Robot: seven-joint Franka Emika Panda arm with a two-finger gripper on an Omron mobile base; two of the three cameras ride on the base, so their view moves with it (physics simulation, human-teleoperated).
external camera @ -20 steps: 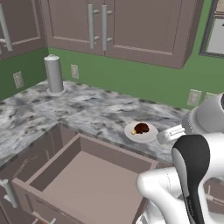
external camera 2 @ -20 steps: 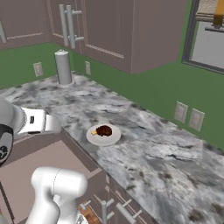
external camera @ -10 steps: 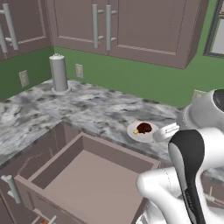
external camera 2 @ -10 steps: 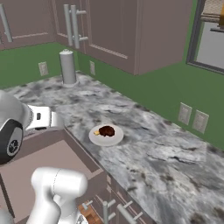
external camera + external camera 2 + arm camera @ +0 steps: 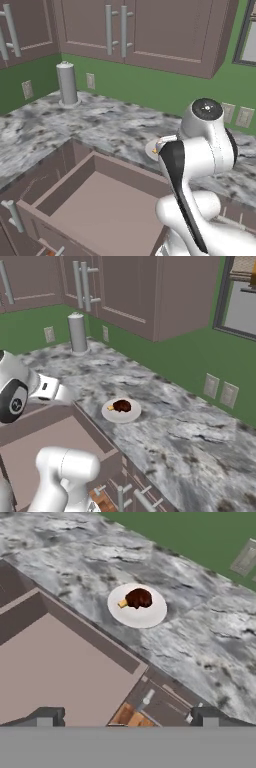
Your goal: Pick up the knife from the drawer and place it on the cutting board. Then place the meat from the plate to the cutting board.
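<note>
The small white plate (image 5: pixel 150 614) lies on the marbled counter with the dark meat (image 5: pixel 138 598) on it, a tan bit at its left end. Both show again in the right base view: plate (image 5: pixel 121 413), meat (image 5: pixel 122 405). In the left base view my arm covers most of the plate (image 5: pixel 150 149). The brown-mauve drawer (image 5: pixel 95 215) stands pulled out, and the part of its bottom (image 5: pixel 55 672) that I see is bare. My gripper (image 5: pixel 126 718) hangs open above the drawer's corner, nothing between its fingertips (image 5: pixel 46 716). The knife and the cutting board are out of view.
A grey cylinder (image 5: pixel 66 84) stands upright at the back of the counter by the green wall. Wall cabinets (image 5: pixel 150 35) hang above. Outlets (image 5: pixel 220 390) sit on the wall to the right. Below the counter edge are lower drawer fronts with bar handles (image 5: pixel 135 498).
The whole picture has shifted a little, so the camera has moved. My arm has risen and swung in front of the plate in the left base view. The jaws stay open.
</note>
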